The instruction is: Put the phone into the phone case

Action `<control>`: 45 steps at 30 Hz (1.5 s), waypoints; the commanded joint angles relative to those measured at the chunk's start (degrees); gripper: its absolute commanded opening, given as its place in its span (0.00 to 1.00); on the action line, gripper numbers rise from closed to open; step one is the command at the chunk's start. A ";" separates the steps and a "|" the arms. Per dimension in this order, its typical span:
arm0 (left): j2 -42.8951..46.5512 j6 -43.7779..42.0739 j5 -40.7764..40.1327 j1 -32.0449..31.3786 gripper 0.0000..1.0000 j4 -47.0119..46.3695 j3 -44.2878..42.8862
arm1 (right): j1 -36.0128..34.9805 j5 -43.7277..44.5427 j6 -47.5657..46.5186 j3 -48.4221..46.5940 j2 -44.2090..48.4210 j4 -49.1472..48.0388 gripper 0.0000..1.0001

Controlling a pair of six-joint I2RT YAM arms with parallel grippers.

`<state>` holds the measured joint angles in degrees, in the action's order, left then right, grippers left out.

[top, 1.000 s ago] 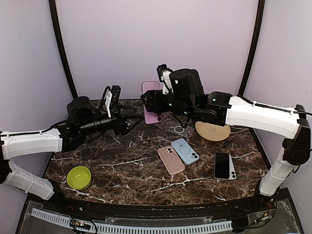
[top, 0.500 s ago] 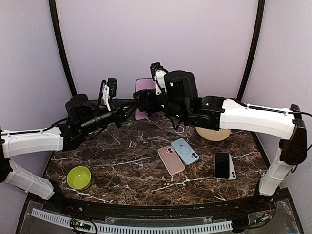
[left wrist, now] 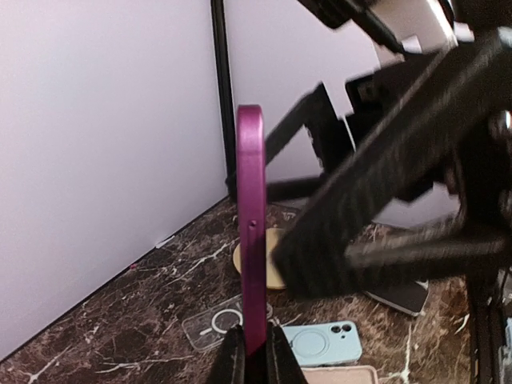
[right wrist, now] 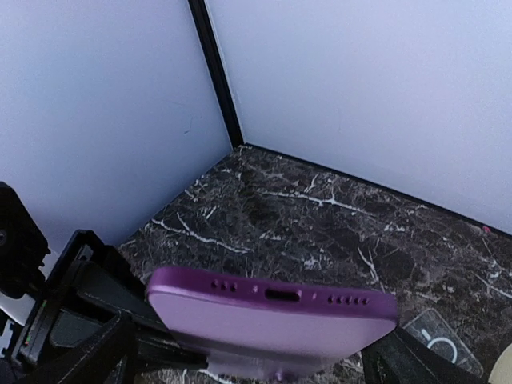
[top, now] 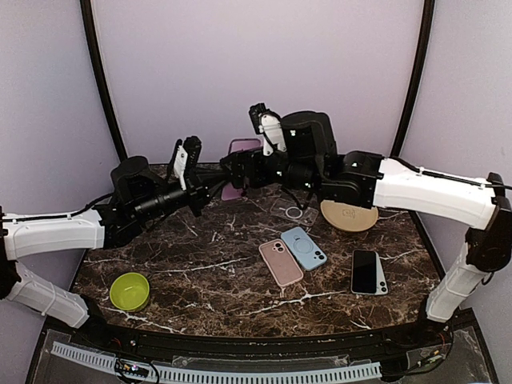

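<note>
Left gripper [left wrist: 254, 354] clenched on 1 edge of purple phone [left wrist: 250, 224], holding it upright over table [top: 200, 264] rear. Right gripper [right wrist: 260, 352] spread wide, flanking phone without grip. Judged: mid-air hand-over from right gripper to left; 3 candidates, clear case [top: 290, 213], blue case [top: 303, 247], pink case [top: 281, 262]

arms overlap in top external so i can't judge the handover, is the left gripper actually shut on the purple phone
observer: Yes. In the left wrist view the left gripper is shut on the purple phone, pinching the long edge nearest that camera across its thickness.
operator: and the right gripper
observer: In the right wrist view the right gripper is open, one finger on each side of the phone, and does not seem to press on it.
operator: which end faces that camera
observer: The end with the charging port and speaker holes.
</note>
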<state>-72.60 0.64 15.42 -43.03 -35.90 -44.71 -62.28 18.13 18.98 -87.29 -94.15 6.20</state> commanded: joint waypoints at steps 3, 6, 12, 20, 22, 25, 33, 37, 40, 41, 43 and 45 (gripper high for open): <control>3.54 -31.03 -0.01 -1.05 0.00 8.76 1.82 | 5.39 -20.67 -2.22 3.38 11.16 20.03 0.98; 4.74 -39.65 0.22 -1.57 0.00 9.49 3.74 | 6.19 -25.65 -2.57 4.33 14.64 26.28 0.98; 5.36 -61.30 -3.10 -5.63 0.00 9.95 5.64 | 6.63 -22.75 -1.77 -3.22 10.72 37.11 0.99; 4.34 -76.25 -8.52 -10.51 0.00 5.90 7.56 | 7.02 -25.74 -0.05 -10.20 -0.78 43.15 0.98; 3.80 -78.40 -10.30 -11.47 0.00 4.45 8.31 | 7.24 -28.56 0.02 -11.05 -2.61 42.37 0.99; 3.04 -81.80 -12.11 -12.76 0.00 3.03 8.90 | 7.26 -32.63 -0.04 -12.34 -5.33 41.61 0.98; 1.49 -85.26 -14.71 -13.58 0.00 -0.29 9.95 | 7.26 -37.93 -0.83 -10.98 -8.98 42.32 0.99; 0.79 -85.30 -15.64 -13.64 0.00 -1.14 9.91 | 7.26 -38.77 -1.40 -10.24 -10.09 42.29 0.96; -0.05 -85.37 -16.97 -13.66 0.00 -2.18 9.99 | 7.26 -39.15 -1.98 -9.63 -10.69 42.47 0.95; -0.14 -85.41 -16.97 -13.66 0.00 -2.21 9.99 | 7.26 -38.52 -1.96 -9.43 -10.88 42.60 0.93; -0.09 -85.27 -16.73 -13.66 0.00 -2.20 10.07 | 7.26 -36.76 -2.08 -9.39 -11.28 43.18 0.89; -0.06 -85.13 -16.58 -13.66 0.00 -2.24 10.06 | 7.26 -35.42 -2.01 -9.60 -11.75 43.37 0.83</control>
<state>-73.45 -84.25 -0.58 -56.49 -32.45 -34.70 -55.33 -19.16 17.58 -97.23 -104.86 49.12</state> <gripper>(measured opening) 0.067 0.868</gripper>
